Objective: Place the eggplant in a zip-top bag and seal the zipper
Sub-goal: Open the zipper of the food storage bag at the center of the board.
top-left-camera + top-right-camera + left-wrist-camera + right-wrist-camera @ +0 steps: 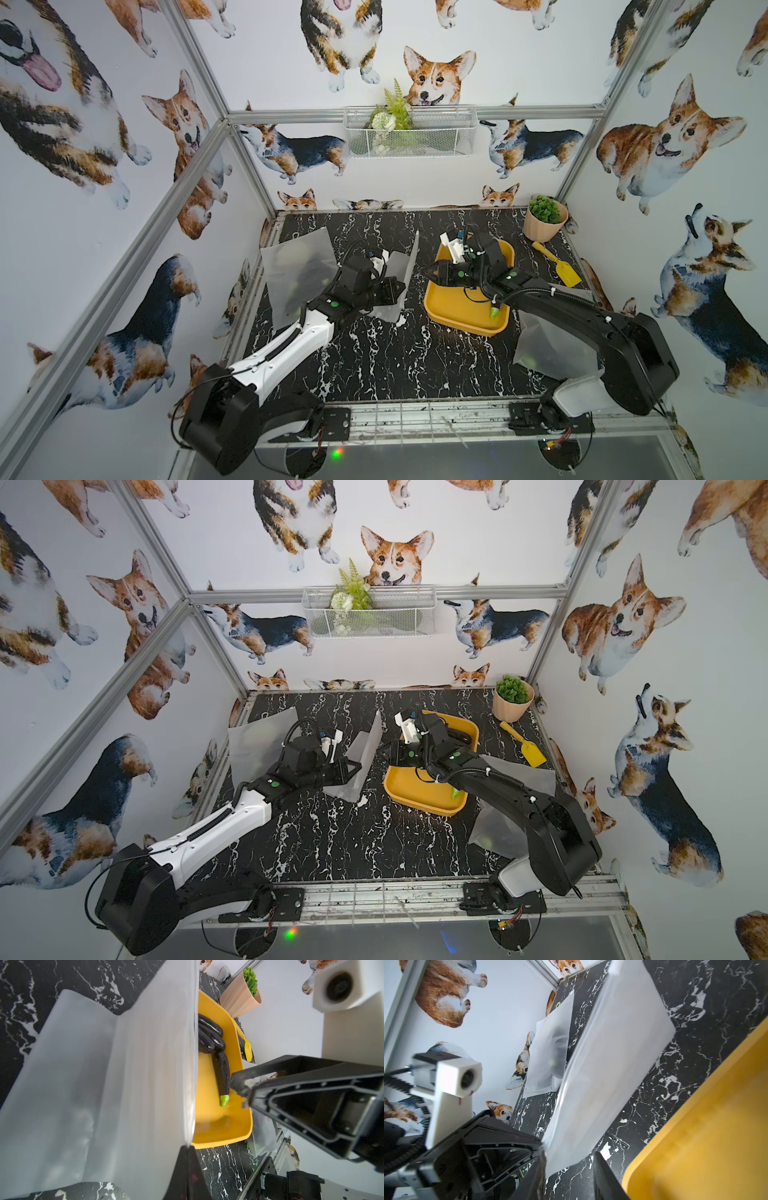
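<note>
Eggplants (222, 1073) in tray (209, 1124), right of bag (149, 1064)

You get both top views high at front, looking down on the whole table (374, 365). Left wrist cam (467, 1078), right wrist cam (338, 987): close in, facing each other, sharing bag (145, 1064) and tray (695, 1147).

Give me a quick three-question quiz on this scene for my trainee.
1. True or false: the left gripper is shut on the bag.
2. Which tool lies beside the pot?
3. The unbagged eggplants lie in: A the tray; B the bag; C the pot.
Key: 1 true; 2 the yellow shovel; 3 A.
</note>
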Robot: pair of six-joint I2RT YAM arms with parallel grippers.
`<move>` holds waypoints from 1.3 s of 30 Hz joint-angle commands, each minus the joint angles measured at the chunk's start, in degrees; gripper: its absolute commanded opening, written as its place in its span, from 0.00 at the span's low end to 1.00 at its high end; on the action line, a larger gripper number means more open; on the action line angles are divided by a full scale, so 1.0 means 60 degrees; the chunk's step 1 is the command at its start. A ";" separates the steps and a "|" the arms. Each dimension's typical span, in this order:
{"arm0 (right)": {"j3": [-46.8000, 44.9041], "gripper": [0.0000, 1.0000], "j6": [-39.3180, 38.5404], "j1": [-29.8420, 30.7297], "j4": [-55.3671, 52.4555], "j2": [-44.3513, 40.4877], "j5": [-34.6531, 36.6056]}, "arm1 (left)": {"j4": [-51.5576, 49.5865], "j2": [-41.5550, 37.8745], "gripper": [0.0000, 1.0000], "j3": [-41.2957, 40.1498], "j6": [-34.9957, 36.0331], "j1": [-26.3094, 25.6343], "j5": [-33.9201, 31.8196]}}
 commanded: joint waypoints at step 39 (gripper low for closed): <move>0.0480 0.10 0.0947 0.0055 0.1913 0.1956 -0.0670 | 0.1547 -0.0132 0.00 -0.0754 -0.0504 -0.0056 0.0868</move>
